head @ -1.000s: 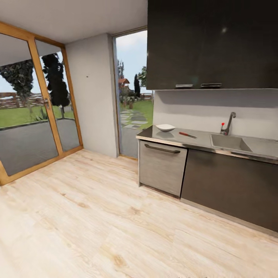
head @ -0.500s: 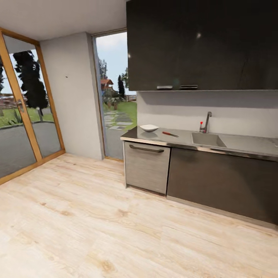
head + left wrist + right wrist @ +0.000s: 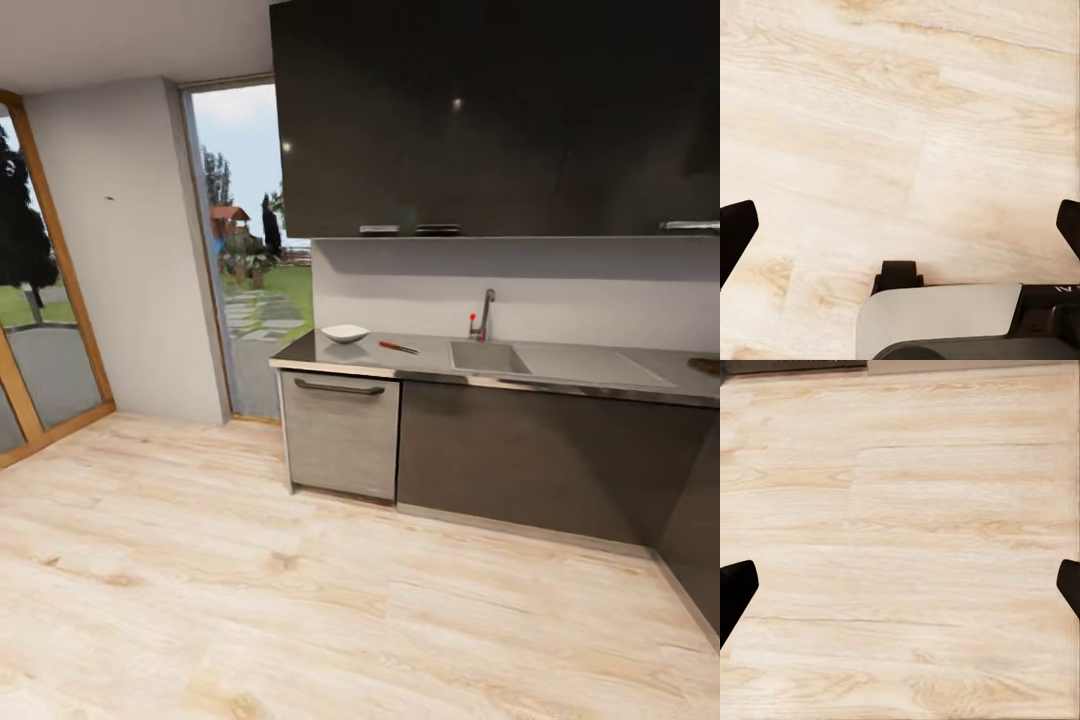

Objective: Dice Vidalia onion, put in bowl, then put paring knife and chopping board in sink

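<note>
Across the room in the head view runs the glossy grey countertop (image 3: 430,362). A white bowl (image 3: 345,333) stands near its left end, and the red-handled paring knife (image 3: 398,347) lies just right of it. The light-grey sink (image 3: 487,357) follows, with its chrome tap (image 3: 484,314) behind. A dark brown edge, likely the chopping board (image 3: 706,366), shows at the counter's far right. The onion is hidden. My left gripper (image 3: 900,232) and right gripper (image 3: 900,585) are open over the wooden floor, holding nothing.
A steel-fronted dishwasher (image 3: 340,435) and dark base cabinets (image 3: 530,460) stand under the counter, with dark wall cabinets (image 3: 480,110) above. Glass doors (image 3: 40,330) and a tall window (image 3: 250,260) are at the left. Pale wood floor (image 3: 300,600) stretches between me and the counter.
The head camera has swung to the right, so the counter, bowl, knife and sink sit further left in the picture. More of the counter's right part has come into view.
</note>
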